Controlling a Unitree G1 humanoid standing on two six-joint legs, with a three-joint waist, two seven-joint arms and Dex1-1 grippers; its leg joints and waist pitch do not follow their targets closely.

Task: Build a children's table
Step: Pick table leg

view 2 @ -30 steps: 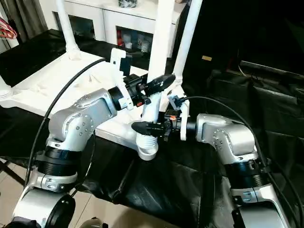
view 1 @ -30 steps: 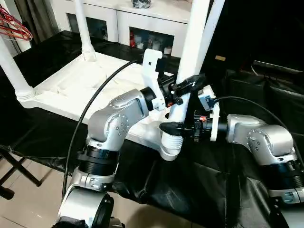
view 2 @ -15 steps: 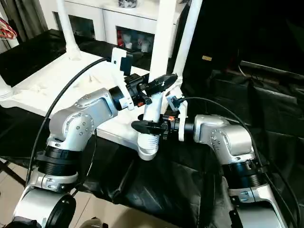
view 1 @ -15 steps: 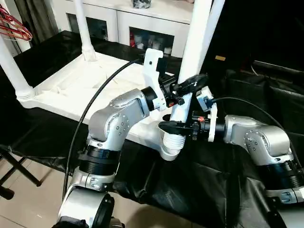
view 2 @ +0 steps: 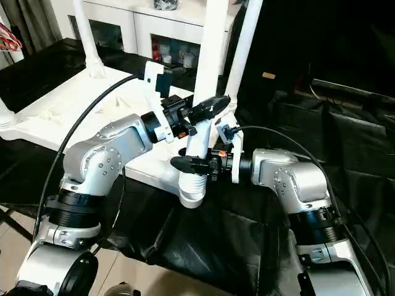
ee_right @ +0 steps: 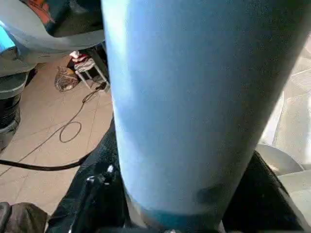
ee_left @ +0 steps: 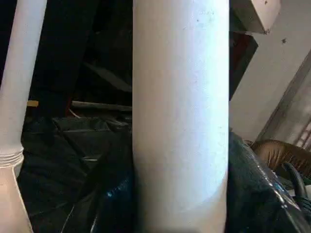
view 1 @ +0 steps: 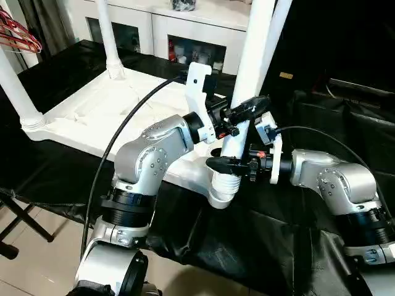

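Observation:
The children's table lies upside down, its white ribbed top (view 1: 105, 111) on a black cloth. Three legs (view 1: 15, 86) (view 1: 108, 37) (view 1: 281, 18) stand in its corner sockets. A fourth leg (view 1: 250, 61) rises from the near right corner socket (view 1: 222, 188). My left gripper (view 1: 241, 114) is shut on this leg a hand's width above the socket. Just over the ribbed collar, my right gripper (view 1: 227, 163) is shut around the leg's lower end, one black finger crossing its front. The left wrist view shows the held leg (ee_left: 180, 121) close up, as does the right wrist view (ee_right: 194, 97).
A white cabinet with glass doors (view 1: 185, 31) stands behind the table. Black cloth (view 1: 278, 234) covers the work surface to the right and front. Red hangers (view 1: 18, 34) hang at the far left. A black cable (view 1: 123, 129) loops along my left arm. A folding stand (view 1: 18, 222) sits low left.
My right gripper's fingers have closed in around the leg's lower end and the arm has shifted slightly left. The left gripper has kept its hold.

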